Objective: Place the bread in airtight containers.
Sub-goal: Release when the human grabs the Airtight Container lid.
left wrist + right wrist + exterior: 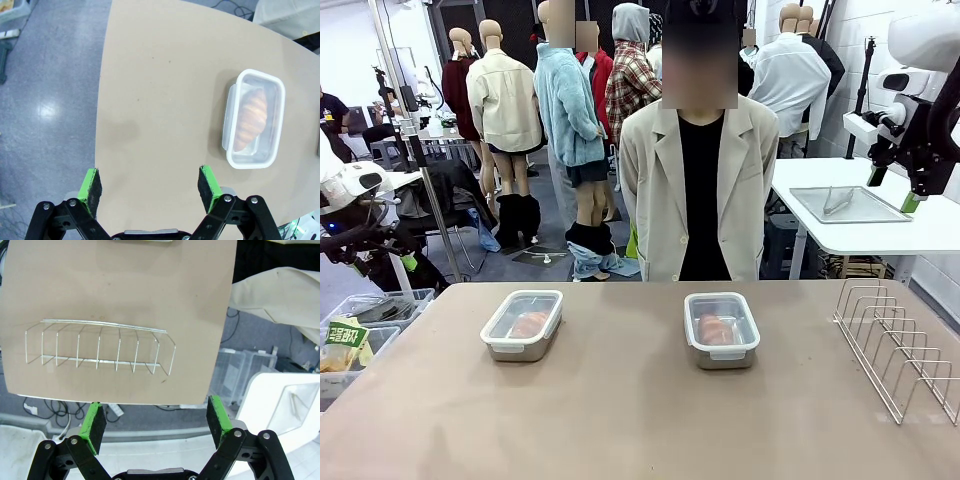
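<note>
Brown, matte tabletop (620, 420) runs wide and bare across the near half, leaving broad open room in front of two steel tins. The left tin (522, 324) sits toward the far edge on the robot's left, the right tin (721, 329) near the middle; they stand well apart, each with rounded corners and a clear lid seated on top. Through each lid an orange, ridged roll shows: one roll (530, 323) in the left tin, the other roll (715, 329) in the right tin. A thin wire rack (900, 350) stands along the table's right edge, its hoops upright. A person in a pale jacket (695, 190) stands at the far side, arms down, hands hidden. In the left wrist view the left gripper (150, 187) hangs above the table's left edge over bare surface, its green-padded fingers spread wide and holding nothing; the lidded tin lies off to one side, clear of the fingers. In the right wrist view the right gripper (156, 419) hangs beyond the table's edge past the rack, fingers likewise wide apart and empty.
</note>
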Controlling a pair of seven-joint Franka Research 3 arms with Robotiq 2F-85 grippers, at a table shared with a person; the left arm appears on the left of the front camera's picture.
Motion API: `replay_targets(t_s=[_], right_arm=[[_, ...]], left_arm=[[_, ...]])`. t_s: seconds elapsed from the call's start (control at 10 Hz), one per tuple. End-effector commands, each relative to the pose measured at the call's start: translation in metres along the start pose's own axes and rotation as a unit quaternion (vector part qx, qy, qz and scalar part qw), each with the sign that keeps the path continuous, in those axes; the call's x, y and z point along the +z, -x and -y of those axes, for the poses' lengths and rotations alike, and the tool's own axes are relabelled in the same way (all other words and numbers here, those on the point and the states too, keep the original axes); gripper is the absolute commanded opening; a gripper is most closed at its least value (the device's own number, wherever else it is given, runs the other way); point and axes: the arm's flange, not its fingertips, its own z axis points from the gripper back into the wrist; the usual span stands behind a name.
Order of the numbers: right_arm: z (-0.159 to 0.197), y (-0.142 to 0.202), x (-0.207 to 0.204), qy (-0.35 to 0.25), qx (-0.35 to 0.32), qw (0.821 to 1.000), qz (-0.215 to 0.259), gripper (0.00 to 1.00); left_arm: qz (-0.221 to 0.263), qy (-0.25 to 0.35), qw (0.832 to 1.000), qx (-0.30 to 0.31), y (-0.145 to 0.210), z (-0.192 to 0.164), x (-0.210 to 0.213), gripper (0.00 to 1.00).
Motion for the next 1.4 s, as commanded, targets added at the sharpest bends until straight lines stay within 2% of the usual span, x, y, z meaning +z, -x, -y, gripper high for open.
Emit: replay_targets(t_s=[0.0,1.3], right_arm=[[-0.0006,-0.0015,-0.0002,-0.002,-0.008,1.0,0.003,1.0],[-0.0006,-0.0015,-0.0002,-0.002,-0.008,1.0,0.003,1.0]], left_arm=[[0.004,-0.006,1.0,0.002,0.0013,-0.0006,0.0002,1.0],[0.004,-0.006,1.0,0.002,0.0013,-0.0006,0.0002,1.0]])
